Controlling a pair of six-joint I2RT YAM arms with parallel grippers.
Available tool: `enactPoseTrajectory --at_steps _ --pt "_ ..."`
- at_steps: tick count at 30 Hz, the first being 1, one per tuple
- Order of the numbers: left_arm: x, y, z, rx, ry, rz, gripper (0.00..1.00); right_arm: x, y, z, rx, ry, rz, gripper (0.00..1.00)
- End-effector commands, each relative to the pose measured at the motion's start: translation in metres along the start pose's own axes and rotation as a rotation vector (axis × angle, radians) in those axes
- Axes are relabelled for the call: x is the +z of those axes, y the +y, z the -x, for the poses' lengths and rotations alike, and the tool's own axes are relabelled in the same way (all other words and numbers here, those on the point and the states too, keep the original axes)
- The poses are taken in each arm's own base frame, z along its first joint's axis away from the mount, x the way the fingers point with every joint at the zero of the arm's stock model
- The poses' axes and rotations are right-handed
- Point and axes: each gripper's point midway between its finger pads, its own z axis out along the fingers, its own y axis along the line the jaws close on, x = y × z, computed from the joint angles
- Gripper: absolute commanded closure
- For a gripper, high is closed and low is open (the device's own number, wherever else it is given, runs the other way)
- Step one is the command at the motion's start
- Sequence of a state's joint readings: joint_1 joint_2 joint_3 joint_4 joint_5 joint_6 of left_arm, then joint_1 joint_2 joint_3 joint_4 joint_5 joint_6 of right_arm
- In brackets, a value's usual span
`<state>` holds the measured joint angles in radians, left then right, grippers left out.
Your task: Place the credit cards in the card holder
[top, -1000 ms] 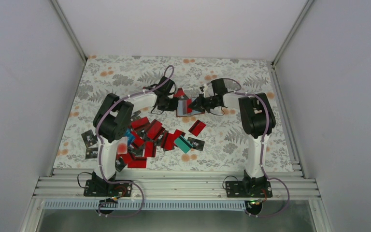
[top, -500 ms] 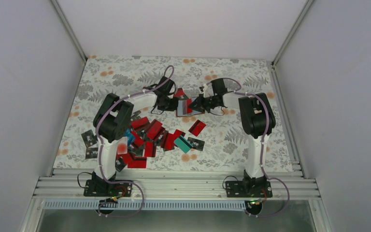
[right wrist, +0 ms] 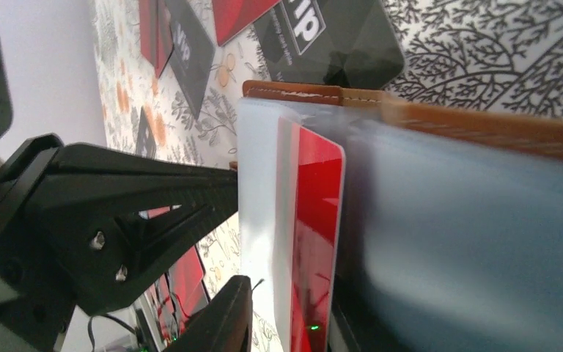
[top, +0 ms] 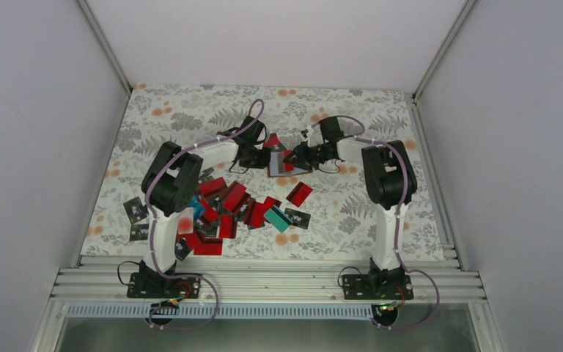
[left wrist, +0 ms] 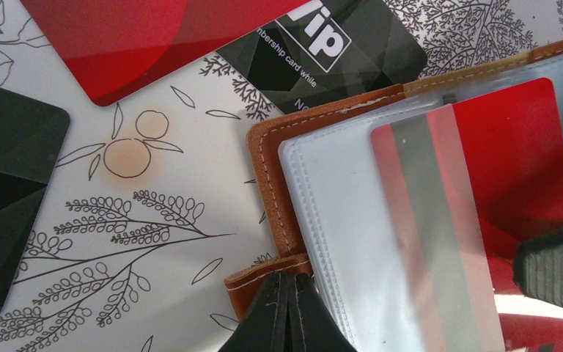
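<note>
The brown card holder [top: 281,166] lies open at mid-table, its clear pockets up. My left gripper [top: 262,157] is shut on its stitched leather edge [left wrist: 271,183], the fingertips pinched together in the left wrist view [left wrist: 291,287]. My right gripper [top: 298,156] comes from the right and is opening around a red credit card [right wrist: 317,213] with a silver stripe [left wrist: 506,169]. The card stands against a clear pocket sheet [right wrist: 260,191]. Many more credit cards [top: 223,207], red, black and teal, lie heaped nearer the arms.
A single red card [top: 299,193] and a black one [top: 297,218] lie right of the heap. Two black cards [top: 135,210] lie at the left. A black and a red card [left wrist: 337,44] lie just beyond the holder. The floral cloth ends near the walls on both sides.
My right gripper has started to open around the red card. The left gripper and the holder have stayed put.
</note>
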<state>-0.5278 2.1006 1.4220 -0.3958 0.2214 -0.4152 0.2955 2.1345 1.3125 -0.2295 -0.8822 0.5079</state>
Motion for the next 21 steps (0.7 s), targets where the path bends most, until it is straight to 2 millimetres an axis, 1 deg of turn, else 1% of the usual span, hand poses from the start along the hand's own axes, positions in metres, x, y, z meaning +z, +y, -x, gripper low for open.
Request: enactPoseTrajectory --at_steps 1,3,6,14,17,21 --pt "0.017 -0.001 -0.03 -0.011 0.094 -0.015 0.98 0.009 0.006 -0.015 -0.042 0.047 -0.08 0.69" --pt "0.016 -0.001 -0.029 -0.011 0.091 -0.017 0.98 0.003 0.006 -0.013 -0.052 0.033 -0.115 0.61" --pt "0.017 0.0 -0.03 -0.012 0.094 -0.014 0.98 -0.001 0.003 -0.011 -0.055 0.022 -0.163 0.54" --pt "0.016 0.0 -0.031 -0.011 0.09 -0.012 0.98 -0.015 -0.001 -0.002 -0.08 -0.018 -0.268 0.4" --pt "0.015 0.0 -0.031 -0.01 0.088 -0.01 0.98 -0.019 -0.001 0.001 -0.085 -0.024 -0.296 0.37" --pt "0.015 0.001 -0.031 -0.011 0.087 -0.01 0.98 -0.025 0.002 0.004 -0.096 -0.042 -0.322 0.35"
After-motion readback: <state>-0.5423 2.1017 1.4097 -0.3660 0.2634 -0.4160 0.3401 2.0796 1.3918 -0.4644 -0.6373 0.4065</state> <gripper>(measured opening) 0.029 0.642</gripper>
